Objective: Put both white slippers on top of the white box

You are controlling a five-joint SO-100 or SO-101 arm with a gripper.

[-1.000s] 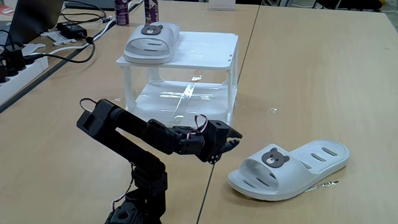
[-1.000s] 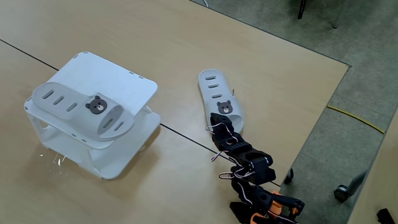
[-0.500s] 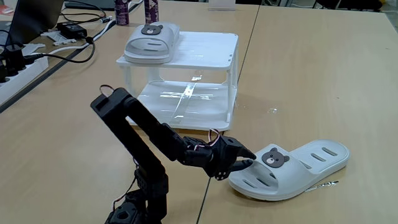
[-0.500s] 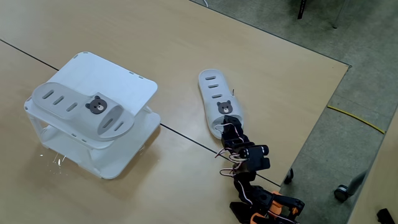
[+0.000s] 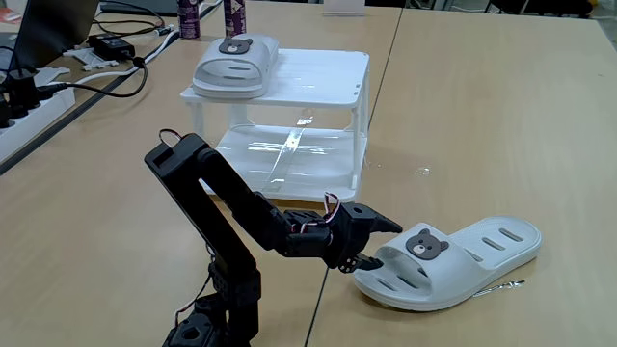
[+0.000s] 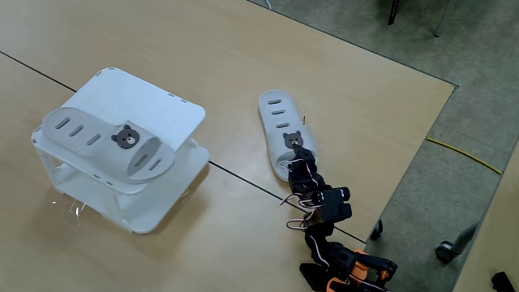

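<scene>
Wooden counter (image 5: 482,116), seam running down it in both fixed views. White box (image 5: 333,82) (image 6: 154,97), a two-tier rack, stands upright mid-counter. One white slipper (image 5: 234,66) (image 6: 105,142) lies flat on the rack's top, bear badge up, near one edge. Second white slipper (image 5: 453,258) (image 6: 280,122) lies sole-down on the counter, well apart from the rack, bear badge on its strap. Black arm (image 5: 207,207) rises from its base at the counter's near edge and stretches low toward this slipper. End effector (image 5: 378,243) (image 6: 297,157) sits at the strap end: jaws parted, upper finger over the strap by the badge, lower one at the strap's opening; can't tell whether they touch. Cables and a power strip (image 5: 29,101) at far left, two bottles (image 5: 189,17) behind the rack.
</scene>
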